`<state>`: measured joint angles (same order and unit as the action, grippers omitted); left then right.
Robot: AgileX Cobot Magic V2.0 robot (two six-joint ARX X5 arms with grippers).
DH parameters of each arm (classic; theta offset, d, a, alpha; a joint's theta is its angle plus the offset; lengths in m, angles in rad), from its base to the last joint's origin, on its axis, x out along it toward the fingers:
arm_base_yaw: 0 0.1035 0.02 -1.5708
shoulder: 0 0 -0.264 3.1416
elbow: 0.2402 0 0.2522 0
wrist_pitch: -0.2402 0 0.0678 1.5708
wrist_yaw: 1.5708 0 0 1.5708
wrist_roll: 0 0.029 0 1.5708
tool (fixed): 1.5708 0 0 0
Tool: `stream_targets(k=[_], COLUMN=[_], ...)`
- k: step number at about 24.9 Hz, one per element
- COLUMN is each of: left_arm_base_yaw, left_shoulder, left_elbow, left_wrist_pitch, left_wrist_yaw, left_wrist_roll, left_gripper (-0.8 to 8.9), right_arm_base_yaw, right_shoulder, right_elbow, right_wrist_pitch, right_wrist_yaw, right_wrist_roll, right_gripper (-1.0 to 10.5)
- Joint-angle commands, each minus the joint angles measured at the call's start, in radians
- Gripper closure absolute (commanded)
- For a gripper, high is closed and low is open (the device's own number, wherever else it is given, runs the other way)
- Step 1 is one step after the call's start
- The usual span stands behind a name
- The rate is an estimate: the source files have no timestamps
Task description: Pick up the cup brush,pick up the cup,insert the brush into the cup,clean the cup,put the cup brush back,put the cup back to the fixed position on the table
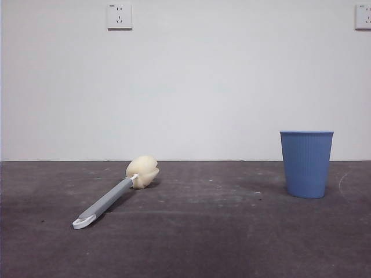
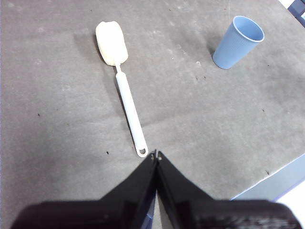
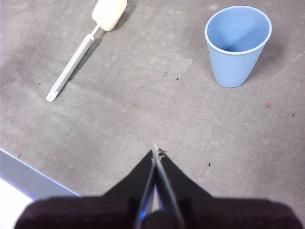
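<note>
While both pincers (image 2: 156,155) (image 3: 156,148) sit clenched, sponge-headed cup brush (image 1: 110,198) lying flat, ribbed blue cup (image 1: 306,164) upright.

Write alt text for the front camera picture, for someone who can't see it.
A cup brush lies flat on the dark grey table at the left, its cream sponge head pointing away from the camera, while a blue ribbed cup stands upright well apart at the right. Behind them is a plain white wall with two power sockets; no robot arm shows in this view.
</note>
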<state>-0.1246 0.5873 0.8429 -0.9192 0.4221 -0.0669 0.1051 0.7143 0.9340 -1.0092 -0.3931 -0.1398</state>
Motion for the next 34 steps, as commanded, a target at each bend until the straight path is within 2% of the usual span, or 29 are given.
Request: stream_targets(k=[1, 3, 4, 5, 6, 7, 8, 11, 13, 20, 23, 28, 34], left_arm_base_yaw=[0.001, 0.001, 0.001, 0.001, 0.001, 0.001, 0.001, 0.001, 0.001, 0.001, -0.008, -0.124, -0.31], left_shoulder=[-0.001, -0.001, -0.001, -0.001, -0.001, -0.001, -0.001, -0.001, -0.001, 0.0, 0.026, 0.196, 0.528], left_elbow=[0.002, 0.002, 0.002, 0.002, 0.002, 0.002, 0.002, 0.002, 0.002, 0.002, 0.004, 0.032, 0.146], left_wrist_pitch=[0.005, 0.005, 0.005, 0.005, 0.005, 0.005, 0.005, 0.005, 0.004, 0.015, 0.061, 0.17, 0.203], left_wrist_yaw=[0.004, 0.004, 0.004, 0.003, 0.003, 0.003, 0.003, 0.004, 0.004, 0.005, 0.006, -0.012, -0.312], left_wrist_roll=[0.016, 0.015, 0.015, 0.015, 0.015, 0.015, 0.015, 0.014, 0.014, 0.013, -0.013, -0.02, -0.045], left_gripper=[8.14, 8.08, 7.5, 6.42, 4.75, 3.57, 3.34, 3.37, 3.36, 3.36, 3.35, 3.34, 3.35], right_arm_base_yaw=[0.001, 0.001, 0.001, 0.001, 0.001, 0.001, 0.001, 0.001, 0.001, 0.001, 0.001, 0.001, 0.001], right_shoulder=[-0.001, -0.001, -0.001, -0.001, -0.001, -0.001, -0.001, -0.001, -0.001, -0.001, -0.001, -0.001, -0.001], right_elbow=[0.003, 0.003, 0.003, 0.003, 0.003, 0.003, 0.003, 0.003, 0.003, 0.003, 0.003, 0.003, 0.003], right_wrist_pitch=[0.004, 0.005, 0.005, 0.005, 0.005, 0.005, 0.005, 0.005, 0.005, 0.005, 0.006, 0.006, 0.005], right_wrist_yaw=[-0.002, -0.002, -0.002, -0.002, -0.002, -0.002, -0.002, -0.001, 0.001, 0.002, 0.002, 0.002, 0.001], right_wrist_roll=[-0.006, -0.006, -0.006, -0.006, -0.006, -0.004, -0.001, 0.04, 0.071, 0.071, 0.068, 0.068, 0.081], right_gripper=[9.5, 9.3, 8.7, 8.1, 7.3, 6.7, 6.0, 3.4, 2.5, 2.5, 2.5, 2.5, 2.5])
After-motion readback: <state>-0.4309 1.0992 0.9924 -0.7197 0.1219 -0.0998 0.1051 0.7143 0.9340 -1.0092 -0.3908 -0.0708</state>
